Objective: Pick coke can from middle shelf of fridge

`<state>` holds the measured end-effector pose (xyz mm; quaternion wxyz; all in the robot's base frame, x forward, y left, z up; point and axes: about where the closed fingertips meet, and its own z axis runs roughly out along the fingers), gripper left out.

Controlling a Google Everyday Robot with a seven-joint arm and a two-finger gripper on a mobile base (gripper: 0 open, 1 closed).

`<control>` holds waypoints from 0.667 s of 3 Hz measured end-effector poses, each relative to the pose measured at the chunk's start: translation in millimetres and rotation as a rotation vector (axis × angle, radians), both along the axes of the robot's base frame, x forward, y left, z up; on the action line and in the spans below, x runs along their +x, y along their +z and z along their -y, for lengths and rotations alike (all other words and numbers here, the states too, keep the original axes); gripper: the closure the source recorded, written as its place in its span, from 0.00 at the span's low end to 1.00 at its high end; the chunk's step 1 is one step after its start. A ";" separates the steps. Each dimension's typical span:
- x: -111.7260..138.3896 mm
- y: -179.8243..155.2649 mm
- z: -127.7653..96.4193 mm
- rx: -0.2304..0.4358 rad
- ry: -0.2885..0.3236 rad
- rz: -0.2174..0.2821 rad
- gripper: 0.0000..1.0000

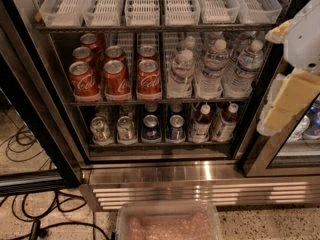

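Several red coke cans stand in three rows on the left half of the middle shelf point(160, 102) of the fridge point(30, 84), whose door stands open. The front ones are the left can point(84, 80), the middle can point(116, 77) and the right can point(148, 77). My gripper point(290, 96), white with yellowish parts, hangs at the right edge of the view. It is in front of the black door frame, to the right of the shelf and apart from the cans.
Water bottles point(214, 66) fill the right half of the middle shelf. Below are green-and-silver cans point(101, 129), dark blue cans point(151, 127) and small bottles point(200, 124). Clear trays point(142, 4) sit above. A steel louvred base point(200, 189), a plastic bin point(167, 224) and floor cables point(30, 204) lie below.
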<state>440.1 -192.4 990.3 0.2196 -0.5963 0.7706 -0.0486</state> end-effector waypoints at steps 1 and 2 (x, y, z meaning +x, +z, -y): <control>5.5 -26.3 -38.6 0.045 0.096 -0.029 0.00; 5.5 -26.4 -38.6 0.045 0.096 -0.029 0.00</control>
